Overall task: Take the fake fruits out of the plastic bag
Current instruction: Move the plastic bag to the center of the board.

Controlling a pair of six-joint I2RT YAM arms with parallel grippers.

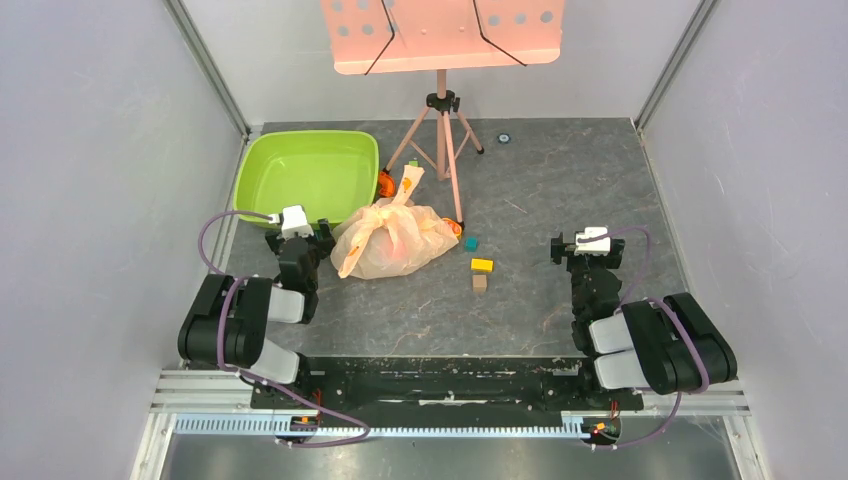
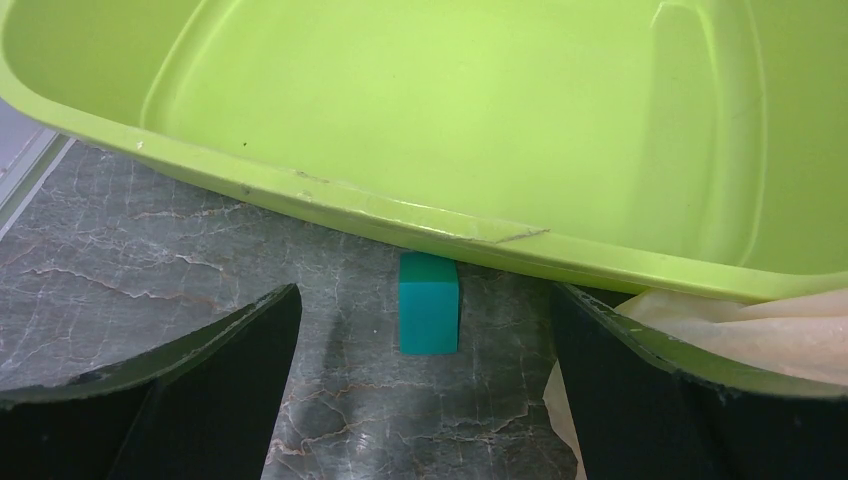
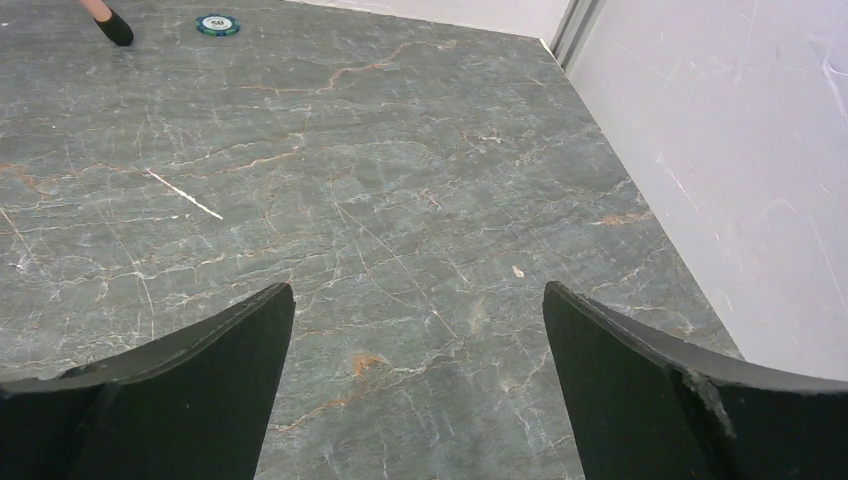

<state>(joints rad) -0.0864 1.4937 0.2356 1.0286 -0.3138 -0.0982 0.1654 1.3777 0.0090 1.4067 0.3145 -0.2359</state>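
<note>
The plastic bag (image 1: 392, 240) lies knotted shut in the middle of the table, just right of the green tub. It is beige-peach, with an orange tint showing through. The fake fruits are not clearly visible; no fruit shape can be made out through the bag. My left gripper (image 1: 300, 236) is open and empty, low at the tub's near rim and just left of the bag. In the left wrist view (image 2: 425, 400) the bag's edge (image 2: 760, 330) touches the right finger. My right gripper (image 1: 588, 248) is open and empty over bare table, far right of the bag, as the right wrist view (image 3: 420, 390) also shows.
A lime green tub (image 1: 305, 175) (image 2: 450, 120) stands at back left, with a teal cube (image 2: 429, 303) under its rim. A pink music stand's tripod (image 1: 441, 140) stands behind the bag. Teal (image 1: 471, 243), yellow (image 1: 482, 265) and tan (image 1: 480, 283) blocks lie right of the bag. Small orange bits (image 1: 385, 185) lie beside it.
</note>
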